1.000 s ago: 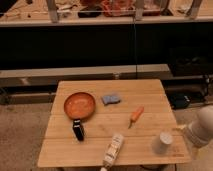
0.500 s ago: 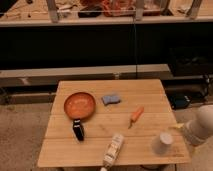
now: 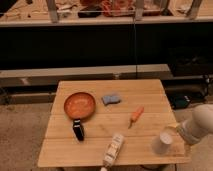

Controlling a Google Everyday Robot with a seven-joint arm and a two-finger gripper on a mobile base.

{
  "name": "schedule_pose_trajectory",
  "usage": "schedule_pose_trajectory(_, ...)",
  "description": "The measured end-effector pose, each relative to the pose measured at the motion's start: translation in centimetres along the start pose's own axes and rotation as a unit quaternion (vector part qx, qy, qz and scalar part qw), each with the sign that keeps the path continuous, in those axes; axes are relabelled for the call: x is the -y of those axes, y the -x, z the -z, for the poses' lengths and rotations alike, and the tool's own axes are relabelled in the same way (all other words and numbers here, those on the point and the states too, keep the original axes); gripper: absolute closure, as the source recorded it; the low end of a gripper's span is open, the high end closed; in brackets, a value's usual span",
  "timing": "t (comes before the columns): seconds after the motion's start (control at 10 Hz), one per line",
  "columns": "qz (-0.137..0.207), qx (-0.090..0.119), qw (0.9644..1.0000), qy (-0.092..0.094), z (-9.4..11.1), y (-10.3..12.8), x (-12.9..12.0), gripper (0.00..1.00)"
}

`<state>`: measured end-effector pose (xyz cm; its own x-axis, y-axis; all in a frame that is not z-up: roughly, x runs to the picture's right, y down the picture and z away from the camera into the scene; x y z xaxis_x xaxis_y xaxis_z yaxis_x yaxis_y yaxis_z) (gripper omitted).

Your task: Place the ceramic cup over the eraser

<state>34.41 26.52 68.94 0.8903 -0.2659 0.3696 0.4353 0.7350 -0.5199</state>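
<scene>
Shows the ceramic cup well apart from the eraser, nearer the camera and to its right, close to the edge of the table. Places the gripper just beside the cup, on the side away from the eraser; open, not clenched on the cup.

Likely hazards, by judgement:
- knocking the cup off the nearby edge through loose contact;
- tilting or dropping it in transit through an off-centre hold;
- catching a corner of the eraser with the rim and landing askew, given an eraser about as wide as the cup.

Puts an orange carrot-like piece between eraser and cup, on the straight path; calls for a lift over it. Leaves the white bottle nearer the camera than the eraser and the orange pan just left of it, both off that path.
</scene>
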Motion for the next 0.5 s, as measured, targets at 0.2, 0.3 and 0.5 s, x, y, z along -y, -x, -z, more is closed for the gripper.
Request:
schedule_pose_trajectory(0.2, 0.005, 0.017, 0.9998, 0.006, -0.4, 0.7, 0.3, 0.2)
schedule_pose_trajectory(0.3, 0.007, 0.027, 0.9996, 0.008, -0.6, 1.0, 0.6, 0.2)
schedule_pose_trajectory(0.5, 0.011, 0.038, 0.9992, 0.011, -0.9, 1.5, 0.9, 0.2)
